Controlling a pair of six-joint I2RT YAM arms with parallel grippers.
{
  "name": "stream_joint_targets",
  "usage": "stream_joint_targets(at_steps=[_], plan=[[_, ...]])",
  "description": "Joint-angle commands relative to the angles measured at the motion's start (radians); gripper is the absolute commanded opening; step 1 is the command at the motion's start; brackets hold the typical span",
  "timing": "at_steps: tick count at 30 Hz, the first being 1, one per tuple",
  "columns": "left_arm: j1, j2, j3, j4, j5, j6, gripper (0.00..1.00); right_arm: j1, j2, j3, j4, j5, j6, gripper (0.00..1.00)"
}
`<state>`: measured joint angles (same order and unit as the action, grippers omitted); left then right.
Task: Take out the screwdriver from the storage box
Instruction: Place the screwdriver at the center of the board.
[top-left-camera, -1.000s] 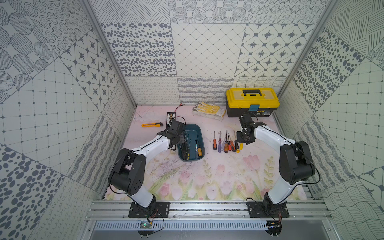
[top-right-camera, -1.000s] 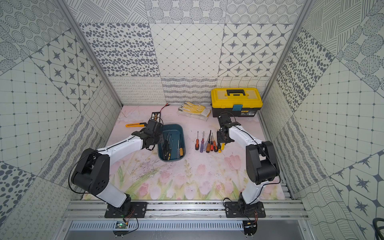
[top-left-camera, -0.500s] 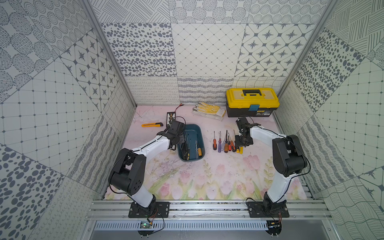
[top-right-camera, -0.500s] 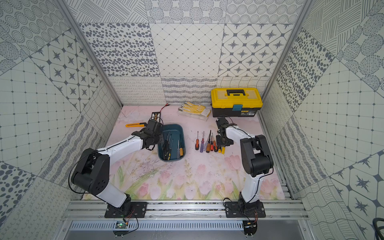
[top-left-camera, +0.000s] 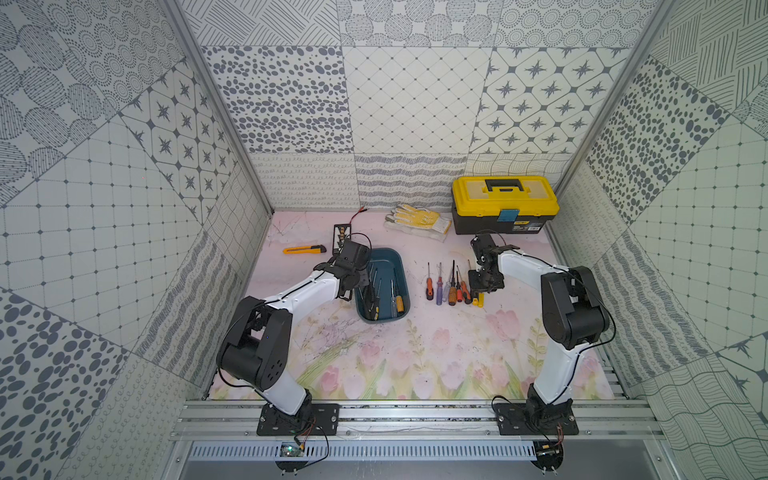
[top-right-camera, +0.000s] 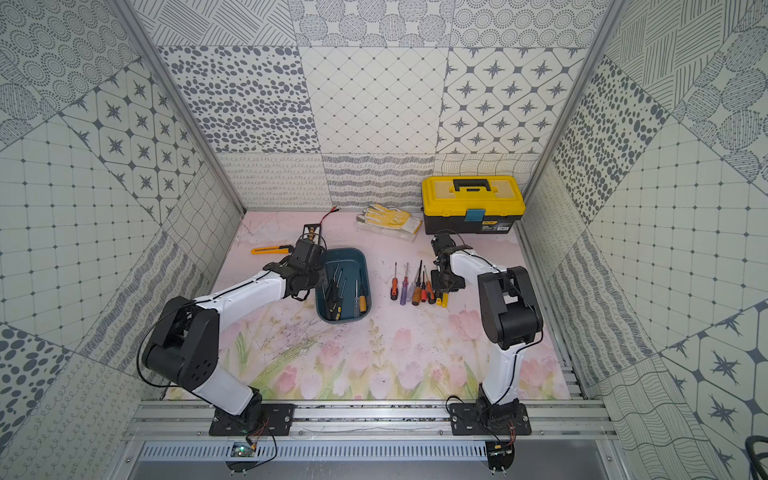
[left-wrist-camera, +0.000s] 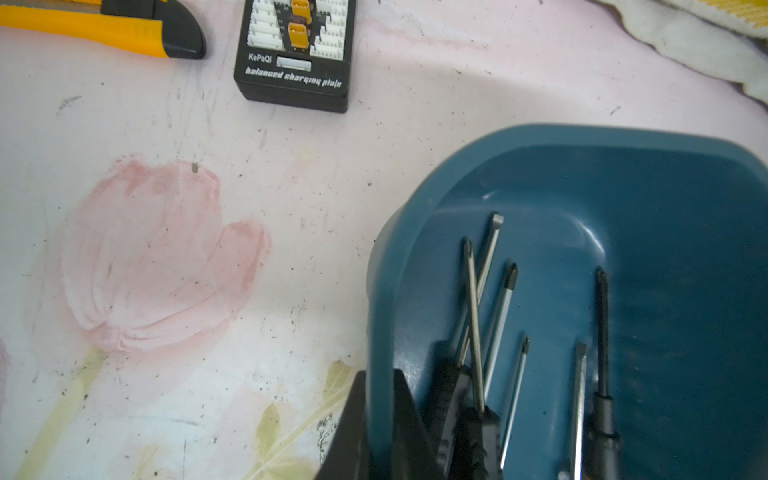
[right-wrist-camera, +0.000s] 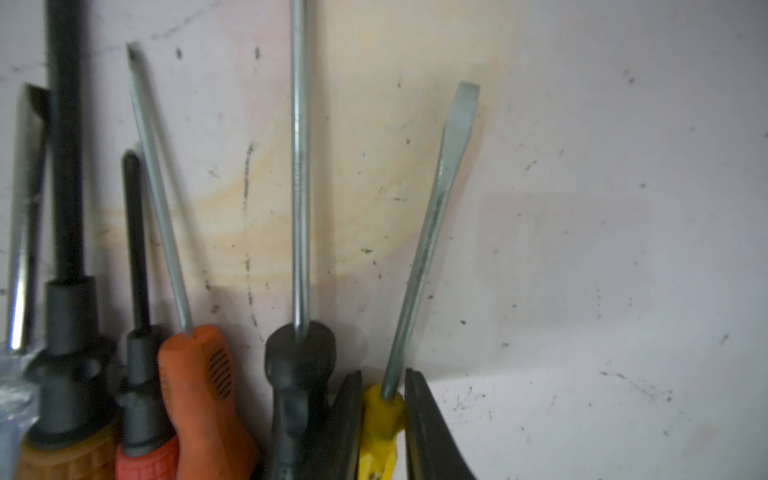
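1. The storage box (top-left-camera: 386, 259) is a shallow teal plastic tub, smooth and slightly glossy, with rounded corners and no lid. It sits on the floral mat (top-left-camera: 415, 353) around mid-table, and you can see it in both top views (top-right-camera: 351, 262).
2. Inside it is a loose bunch of screwdrivers (left-wrist-camera: 473, 311). They have thin steel shafts, a couple of them crossing, and mostly black ribbed handles. In a top view, 1 of them has a yellow-orange handle (top-left-camera: 399, 303).
3. The left gripper (left-wrist-camera: 379, 376) is pinched tight on the tub's side wall. 1 dark finger is outside the rim and 1 is inside, right next to the black handles.
4. The right gripper (right-wrist-camera: 383, 374) is down at the mat with its jaws narrow, 1 finger on each side of the yellow-handled flathead (right-wrist-camera: 432, 232). The fingers are right up against the chunky yellow plastic, but I honestly can't tell if they're squeezing it.
5. That flathead lies at the end of a row of screwdrivers (top-left-camera: 451, 286), side by side on the mat near the tub and fully outside it. Close up there's an orange handle (right-wrist-camera: 199, 386) with a ribbed patch and a black rubbery handle (right-wrist-camera: 299, 357). The flathead has a flat, worn steel blade.
6. At the back of the table there's a boxy toolbox (top-left-camera: 505, 199) with a yellow lid and black base, and a pair of knit gloves (top-left-camera: 417, 220) with yellow dots. There's also a slim yellow utility knife (top-left-camera: 303, 249) and a small black charging board (left-wrist-camera: 293, 54).
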<state>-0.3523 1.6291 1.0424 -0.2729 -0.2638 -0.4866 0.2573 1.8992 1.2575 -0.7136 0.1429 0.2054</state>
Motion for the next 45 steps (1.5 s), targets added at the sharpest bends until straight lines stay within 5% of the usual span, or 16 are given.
stream_joint_targets(at_steps=[1,9,29,45], plan=[[0.003,-0.01,0.016,0.059,-0.006,0.005,0.0,-0.003,0.024,0.014,0.017,-0.012,0.006,0.24],[0.003,-0.011,0.018,0.056,-0.006,0.005,0.0,-0.004,0.021,0.007,0.017,-0.018,0.017,0.35],[0.004,-0.022,0.005,0.059,-0.008,-0.001,0.0,-0.008,-0.136,-0.014,0.017,0.0,0.048,0.41],[0.003,0.003,0.016,0.064,0.0,0.002,0.0,0.006,-0.319,-0.009,0.12,-0.214,0.104,0.47]])
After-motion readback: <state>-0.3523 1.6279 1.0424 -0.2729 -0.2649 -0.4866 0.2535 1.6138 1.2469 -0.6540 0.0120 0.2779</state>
